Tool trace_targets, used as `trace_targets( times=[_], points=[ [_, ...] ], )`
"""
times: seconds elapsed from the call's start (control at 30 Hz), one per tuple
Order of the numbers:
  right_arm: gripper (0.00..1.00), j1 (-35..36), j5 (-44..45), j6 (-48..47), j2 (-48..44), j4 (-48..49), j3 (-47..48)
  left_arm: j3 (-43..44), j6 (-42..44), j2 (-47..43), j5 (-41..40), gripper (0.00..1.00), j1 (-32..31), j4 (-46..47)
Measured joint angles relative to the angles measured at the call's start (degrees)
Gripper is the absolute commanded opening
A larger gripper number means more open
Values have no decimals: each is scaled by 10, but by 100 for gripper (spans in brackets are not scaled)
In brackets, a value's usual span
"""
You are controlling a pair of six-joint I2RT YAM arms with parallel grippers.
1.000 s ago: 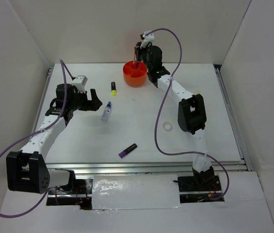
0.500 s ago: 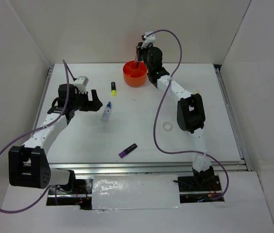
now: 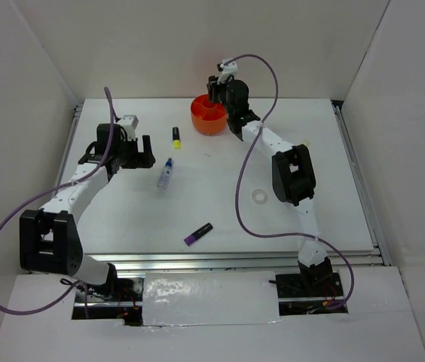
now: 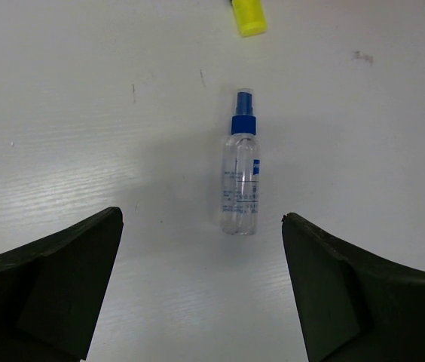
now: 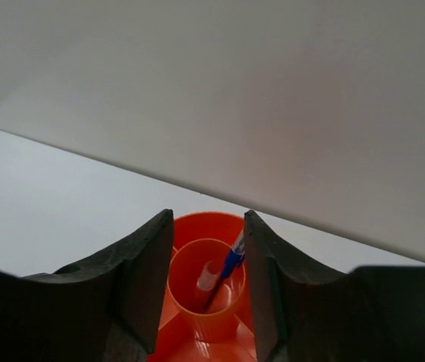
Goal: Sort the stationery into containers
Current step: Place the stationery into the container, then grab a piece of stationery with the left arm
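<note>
The left gripper (image 3: 146, 151) is being held at the left-centre of the top view. Its fingers (image 4: 47, 286) are being kept wide apart and are grasping nothing. In the left wrist view the bottle (image 4: 241, 185) is being framed between the two fingers. It is lying flat on the table (image 4: 84, 113) beyond their tips, touched by neither, with its blue cap pointing towards the top of the frame. The yellow highlighter (image 4: 248, 15) is being cut off by the upper edge of that view, near the cap but apart from it.

The right gripper (image 3: 214, 92) is being held at the upper centre of the top view, above the far side of the organiser (image 3: 209, 113). In the right wrist view its fingers are being kept apart, released, with nothing between them. The organiser's round inner cup is being seen through the gap. A pen (image 5: 233, 256) is standing tilted in that cup, with a pale item (image 5: 208, 275) beside it that is too small to identify.

The purple highlighter (image 3: 198, 234) is lying on the table at the lower centre of the top view, well apart from both grippers. The tape ring (image 3: 258, 197) is lying flat right of centre, close beside the right arm's elbow.
</note>
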Motion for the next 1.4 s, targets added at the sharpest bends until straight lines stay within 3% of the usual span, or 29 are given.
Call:
trace_targets(
  times=[0.17,0.37,0.67,0.87,1.03,1.07,1.33,1.4],
  points=[
    [57,0,-5,-1,-4,-3,-25,7,9,9,-18,98,-12,-27],
    [57,-1,-12,7,-73,-47,-103,19,1,33,-39,88,-41,-53],
    [60,-36,-93,52,-395,-172,-273,39,-20,132,-49,85,-74,-83],
    [80,-79,-187,75,-551,-238,-365,66,-23,193,-49,83,-92,-94],
    [82,-96,-258,101,-565,-293,-429,93,-22,228,-42,68,-104,-91],
    [81,-101,-272,108,-562,-302,-436,95,-21,233,-38,61,-104,-89],
    [78,-105,-341,162,-522,-321,-447,99,-18,254,-12,38,-104,-71],
    [76,-99,-347,171,-509,-320,-447,110,-16,261,-1,26,-104,-70]
  ],
)
